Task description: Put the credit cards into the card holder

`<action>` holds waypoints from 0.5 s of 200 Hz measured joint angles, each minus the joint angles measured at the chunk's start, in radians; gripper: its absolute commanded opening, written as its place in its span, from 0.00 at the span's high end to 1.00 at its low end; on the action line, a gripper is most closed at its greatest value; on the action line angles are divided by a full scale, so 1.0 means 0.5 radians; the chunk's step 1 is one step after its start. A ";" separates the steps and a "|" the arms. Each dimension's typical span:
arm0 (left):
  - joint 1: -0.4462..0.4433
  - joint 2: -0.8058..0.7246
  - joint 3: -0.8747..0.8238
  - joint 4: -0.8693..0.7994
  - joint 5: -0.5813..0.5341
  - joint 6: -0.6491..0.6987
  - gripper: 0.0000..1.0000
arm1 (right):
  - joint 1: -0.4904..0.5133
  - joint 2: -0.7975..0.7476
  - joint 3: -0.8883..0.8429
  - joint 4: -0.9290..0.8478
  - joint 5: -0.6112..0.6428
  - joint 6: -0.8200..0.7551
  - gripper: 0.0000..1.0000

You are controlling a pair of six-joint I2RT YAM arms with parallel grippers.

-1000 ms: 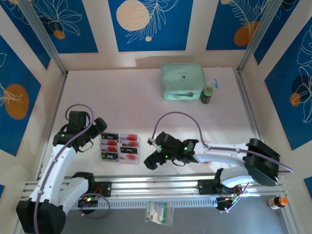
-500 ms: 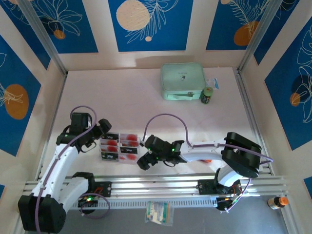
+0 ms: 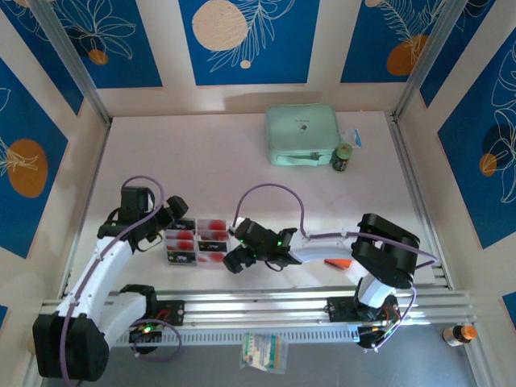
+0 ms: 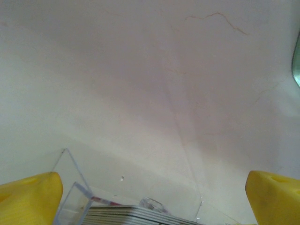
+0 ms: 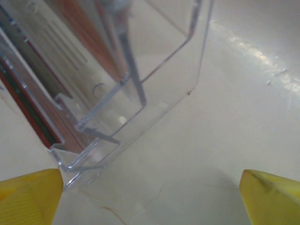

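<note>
The right gripper has swung left, jaws wide, just beside the credit cards; left gripper equally wide; the right arm half-hides an orange-red object.

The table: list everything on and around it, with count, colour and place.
card holder: one, clear, near left
credit cards: several, pale with red dots and black bands, inside the card holder
object: one, orange-red, near right of centre
case: one, mint green, far side
jar: one, green with dark lid, beside the case
packet: one, pale, near edge
bottle: one, orange, near-right corner
left gripper: one, yellow fingertips, open, left of card holder
right gripper: one, yellow fingertips, open, right of card holder
</note>
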 measured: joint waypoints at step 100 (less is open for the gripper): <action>0.000 0.071 -0.053 0.282 0.117 -0.103 0.00 | -0.270 0.050 0.026 0.014 0.076 -0.015 0.03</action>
